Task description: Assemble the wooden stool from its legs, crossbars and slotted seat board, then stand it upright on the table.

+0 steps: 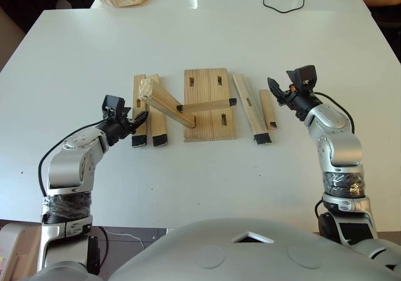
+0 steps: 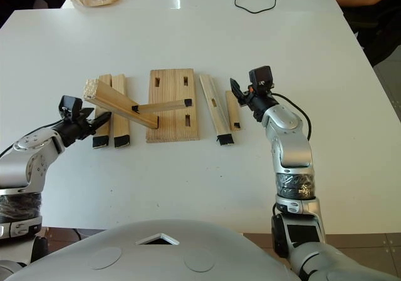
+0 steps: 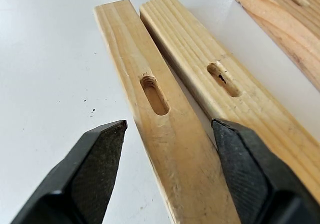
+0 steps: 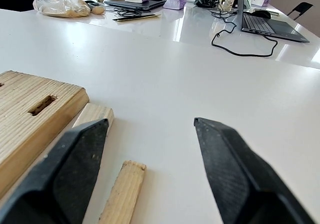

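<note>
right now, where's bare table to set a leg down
Free: the near strip of table between the parts and the near edge, and the far stretch behind the board. Crowded: the middle row, with the left gripper at the two left legs and the right gripper by the short crossbar.

Left gripper [image 3: 169,126]: fingers apart, flanking nearer slotted leg [image 3: 150,109]
Second slotted leg [image 3: 215,79]: just beside the first
Seat board [image 3: 285,14]: corner, farther off
Surface: white table [image 3: 50,59]

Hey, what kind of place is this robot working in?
Likely an office or lab: a laptop and a loose black cable lie on the far table, beyond the white work table.
</note>
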